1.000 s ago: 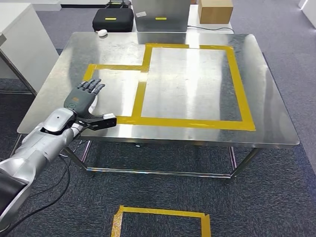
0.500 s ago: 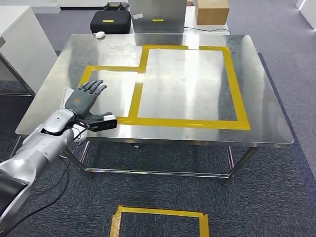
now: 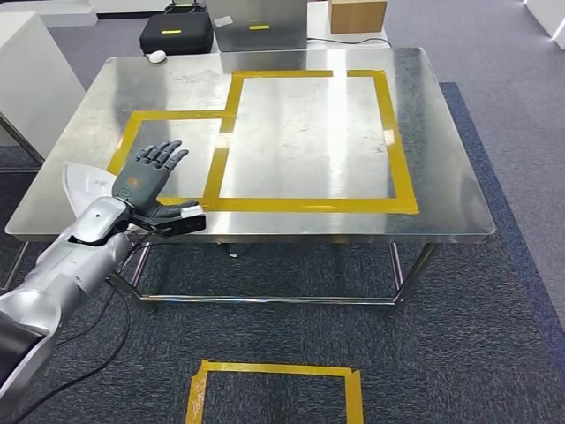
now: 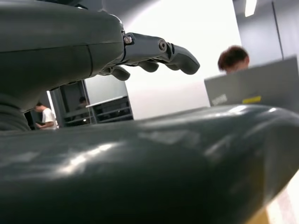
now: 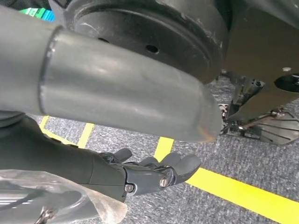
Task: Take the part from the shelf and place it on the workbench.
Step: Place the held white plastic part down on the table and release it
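Note:
The part [image 3: 85,185], a flat white pointed piece, lies on the steel workbench [image 3: 440,177] at its near left corner, partly hidden by my left forearm. My left hand [image 3: 150,172] hovers palm down just right of it, over the small yellow-taped square, with its fingers [image 4: 159,49] stretched out and apart and nothing in them. The right hand [image 5: 155,173] hangs low above the carpet with its fingers straight and nothing between them. Crumpled clear plastic [image 5: 53,203] shows close under that wrist; I cannot tell what it is.
Yellow tape [image 3: 400,150] marks a large rectangle on the bench. Behind the bench stand a black case [image 3: 177,34], a grey box [image 3: 256,25] and a cardboard box [image 3: 357,16]. A white cabinet [image 3: 26,79] stands left. A taped rectangle [image 3: 273,371] marks the floor. A person's head [image 4: 233,58] shows beyond the bench.
The camera has moved, so the bench has slid left in the picture. More of the white part now shows left of my left hand, which keeps its spread pose.

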